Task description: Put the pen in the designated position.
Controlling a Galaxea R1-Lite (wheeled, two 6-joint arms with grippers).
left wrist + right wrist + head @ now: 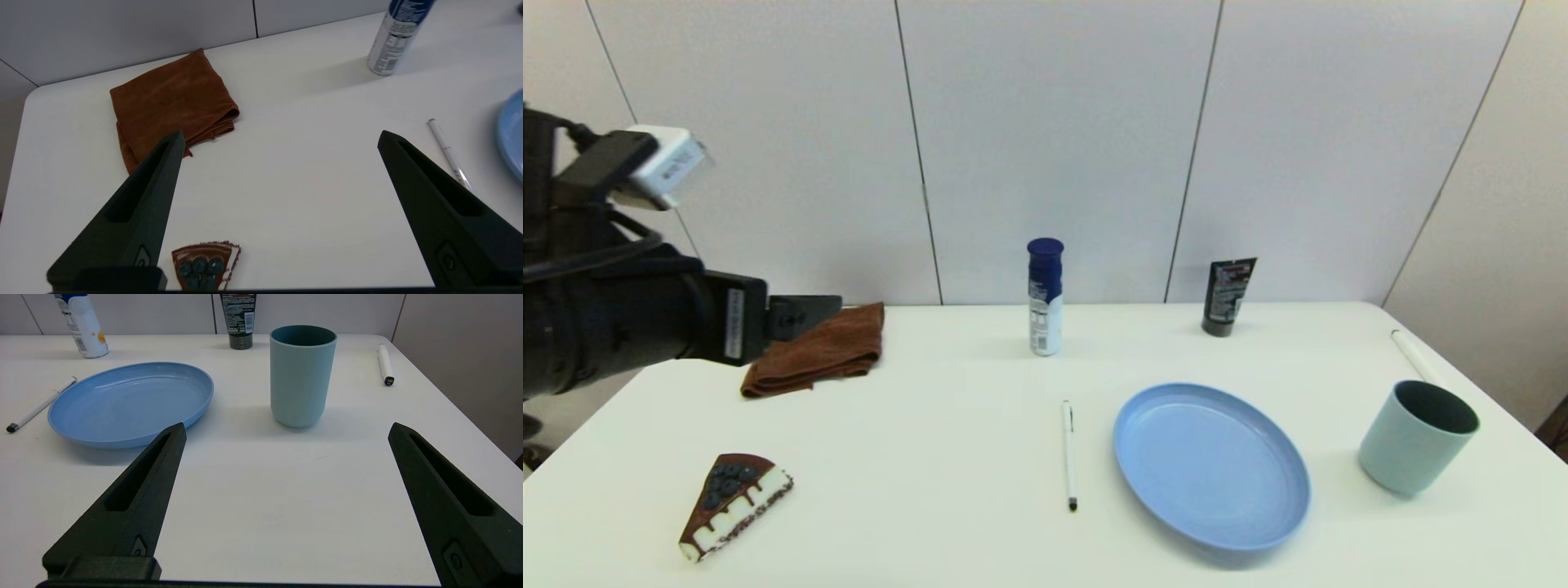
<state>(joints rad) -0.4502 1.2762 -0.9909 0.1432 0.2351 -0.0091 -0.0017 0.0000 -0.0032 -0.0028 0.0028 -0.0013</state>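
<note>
Pen: one pen (1068,454) lies flat on the table (931,490) near its middle, just left of the plate and apart from it, black tip toward the robot; nothing touches it.
Plate: one round blue plate (1211,462) lies right of the pen; its well holds nothing.
Cup: one pale green cup (1416,437) stands upright right of the plate, apart from it; what shows of its dark inside holds nothing.
Left gripper: left gripper (278,139) hangs above the table's left side, raised over the space between the cloth and the cake; its fingers (155,175) are spread wide, holding and touching nothing. In the head view the left arm reaches in from the left edge.
Right gripper: right gripper (286,430) hovers low over the near right of the table, facing the cup and plate; its fingers (157,465) are spread wide, holding nothing. It does not show in the head view.
Bottle: one blue-capped bottle (1045,296) stands at the far edge, beyond the pen.
Tube: one dark tube (1227,296) stands on its cap at the far edge, beyond the plate.
Rod: one thicker white rod (1413,356) lies by the right edge, beyond the cup.
Cloth: one folded brown cloth (817,349) lies at the far left.
Cake: one cake slice (734,505) lies at the near left.
</note>
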